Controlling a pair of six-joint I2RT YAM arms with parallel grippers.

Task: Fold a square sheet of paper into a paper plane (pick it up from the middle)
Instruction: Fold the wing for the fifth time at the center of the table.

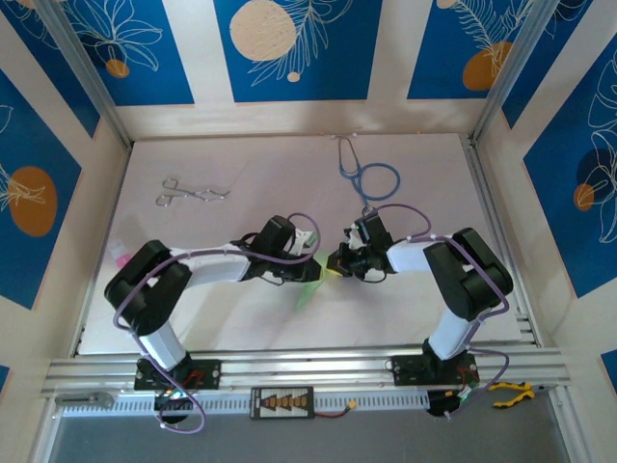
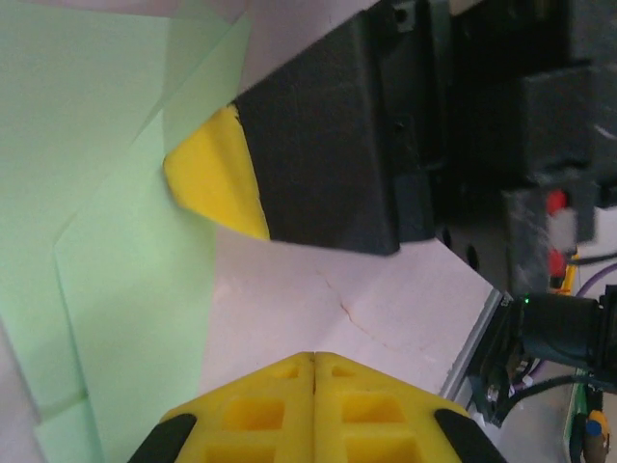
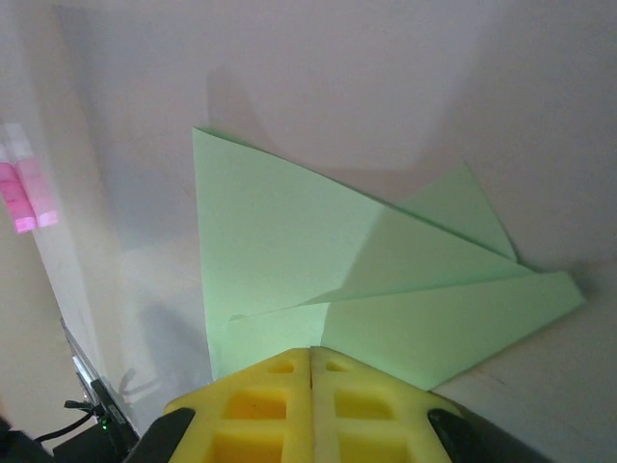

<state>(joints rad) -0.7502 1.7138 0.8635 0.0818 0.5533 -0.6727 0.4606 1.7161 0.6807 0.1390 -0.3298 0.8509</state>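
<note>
Left gripper [image 2: 314, 357] and right gripper [image 3: 311, 351] pinched closed; paper plane [image 3: 386, 280] edge hidden under right fingertips.

1. The left arm [image 1: 207, 262] rises from its base, bends at the elbow and reaches right toward mid-table.
2. The left gripper [image 2: 313, 410] is closed, its yellow pads meeting along one seam.
3. The right arm [image 1: 424, 256] mirrors this pose, reaching left.
4. The right gripper [image 3: 310, 405] is likewise closed, pad against pad.
5. Both grippers face each other, tips close together.
</note>
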